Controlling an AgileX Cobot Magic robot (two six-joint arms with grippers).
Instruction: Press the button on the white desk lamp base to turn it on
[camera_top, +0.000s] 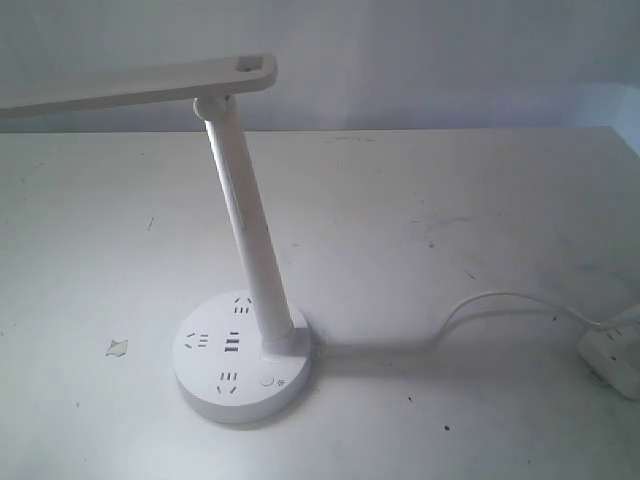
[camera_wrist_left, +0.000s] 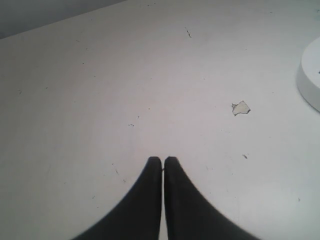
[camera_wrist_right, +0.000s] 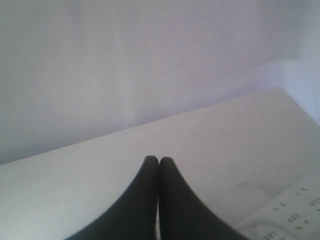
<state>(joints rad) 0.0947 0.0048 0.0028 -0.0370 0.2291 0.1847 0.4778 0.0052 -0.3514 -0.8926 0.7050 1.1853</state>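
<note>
White desk lamp (camera_top: 245, 215) stands mid-table (camera_top: 450, 200); its base (camera_top: 215, 405) sits at the near edge of the scene; the button (camera_top: 266, 380) lies on the disc's front, just beside the column foot, right of the socket slots.

Left hand (camera_wrist_left: 162, 161) narrow, fingers pressed together, holding nothing, above bare table; base rim (camera_wrist_left: 310, 80) at the edge of its view. Right hand (camera_wrist_right: 159, 160) likewise closed and empty, near the power strip (camera_top: 612, 355). Neither shows in the exterior view.

Step judged: right hand already moving. Left hand seems better placed; use the closed tips as one blunt point; come straight down on the ring; clear the column; press briefly and lightly so the disc does not slide.
</note>
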